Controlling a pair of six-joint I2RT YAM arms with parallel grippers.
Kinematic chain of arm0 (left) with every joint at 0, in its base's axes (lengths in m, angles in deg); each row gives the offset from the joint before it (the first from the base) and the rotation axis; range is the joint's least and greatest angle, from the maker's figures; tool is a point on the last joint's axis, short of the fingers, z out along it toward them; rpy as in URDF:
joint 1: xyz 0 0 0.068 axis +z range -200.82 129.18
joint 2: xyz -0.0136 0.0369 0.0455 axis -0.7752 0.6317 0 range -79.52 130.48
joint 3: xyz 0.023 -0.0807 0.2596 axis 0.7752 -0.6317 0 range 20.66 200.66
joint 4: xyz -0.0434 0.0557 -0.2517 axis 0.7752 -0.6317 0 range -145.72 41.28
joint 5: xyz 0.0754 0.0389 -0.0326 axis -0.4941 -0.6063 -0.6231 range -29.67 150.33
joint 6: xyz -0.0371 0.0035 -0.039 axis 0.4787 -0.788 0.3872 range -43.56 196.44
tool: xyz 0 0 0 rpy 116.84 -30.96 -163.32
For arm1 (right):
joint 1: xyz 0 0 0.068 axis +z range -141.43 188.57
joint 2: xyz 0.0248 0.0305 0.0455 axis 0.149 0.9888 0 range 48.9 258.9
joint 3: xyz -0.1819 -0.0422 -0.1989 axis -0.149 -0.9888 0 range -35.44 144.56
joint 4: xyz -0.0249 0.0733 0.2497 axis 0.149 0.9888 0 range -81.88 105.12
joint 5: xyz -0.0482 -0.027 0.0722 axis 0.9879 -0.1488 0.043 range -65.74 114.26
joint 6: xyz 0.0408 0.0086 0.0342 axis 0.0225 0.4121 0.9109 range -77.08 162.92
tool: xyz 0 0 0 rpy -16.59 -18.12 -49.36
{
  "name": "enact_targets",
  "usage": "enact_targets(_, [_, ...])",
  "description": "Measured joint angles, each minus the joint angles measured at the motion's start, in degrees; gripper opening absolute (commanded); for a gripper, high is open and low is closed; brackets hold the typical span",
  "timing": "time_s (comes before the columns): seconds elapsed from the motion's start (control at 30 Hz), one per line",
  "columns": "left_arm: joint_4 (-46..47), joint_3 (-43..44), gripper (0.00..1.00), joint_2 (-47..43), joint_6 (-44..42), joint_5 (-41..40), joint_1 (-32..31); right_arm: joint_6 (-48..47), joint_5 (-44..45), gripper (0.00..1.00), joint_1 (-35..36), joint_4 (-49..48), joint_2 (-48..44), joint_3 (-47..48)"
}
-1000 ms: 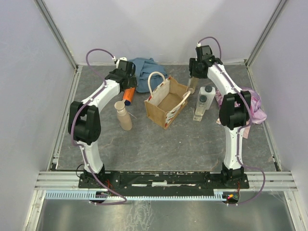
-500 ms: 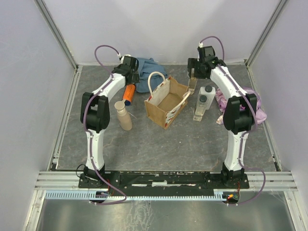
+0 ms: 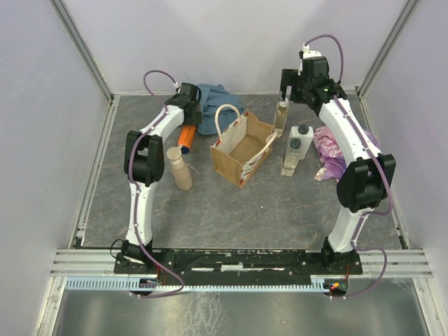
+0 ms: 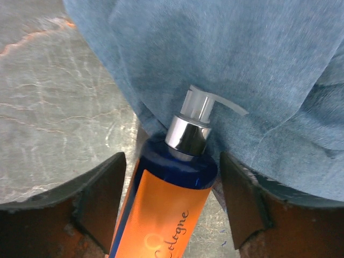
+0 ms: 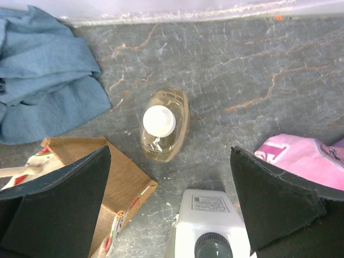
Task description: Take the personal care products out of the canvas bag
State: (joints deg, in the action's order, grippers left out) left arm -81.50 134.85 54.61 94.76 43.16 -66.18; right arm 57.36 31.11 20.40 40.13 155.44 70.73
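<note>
A lab robot cell: plain pale walls [image 3: 224,42], aluminium frame rails [image 3: 238,260], grey stone-look tabletop [image 3: 266,210].

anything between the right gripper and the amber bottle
Nothing visible. The right gripper hangs open above the upright amber bottle. The canvas bag corner and a white bottle sit beside it, not over it.

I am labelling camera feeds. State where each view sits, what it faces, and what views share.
Top external: above and behind the bases, looking down on both arms and the canvas bag.
Left wrist: on the left arm, facing the orange bottle inside the open left claw.
Right wrist: looking down on the amber bottle, open right claw at both sides.
Shared: blue cloth shows in all three.
</note>
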Motion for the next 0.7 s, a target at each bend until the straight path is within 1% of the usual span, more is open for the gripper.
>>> enact_targets(0.13, [-0.6, 0.3, 0.56, 1.3, -0.6, 1.4, 0.0, -0.2, 0.5, 1.00, 0.0, 0.2, 0.0, -1.9])
enact_targets(0.33, [-1.3, 0.4, 0.18, 1.3, -0.7, 2.2, 0.0, -0.3, 1.2, 1.00, 0.0, 0.1, 0.0, -2.4])
enact_targets(0.43, [-1.4, 0.4, 0.04, 1.3, -0.7, 2.2, 0.0, -0.4, 1.2, 1.00, 0.0, 0.1, 0.0, -2.9])
enact_targets(0.7, [-4.2, 0.4, 0.03, -0.1, -0.7, 2.1, 0.0, -0.4, 1.4, 1.00, 0.0, 0.1, -0.4, -4.2])
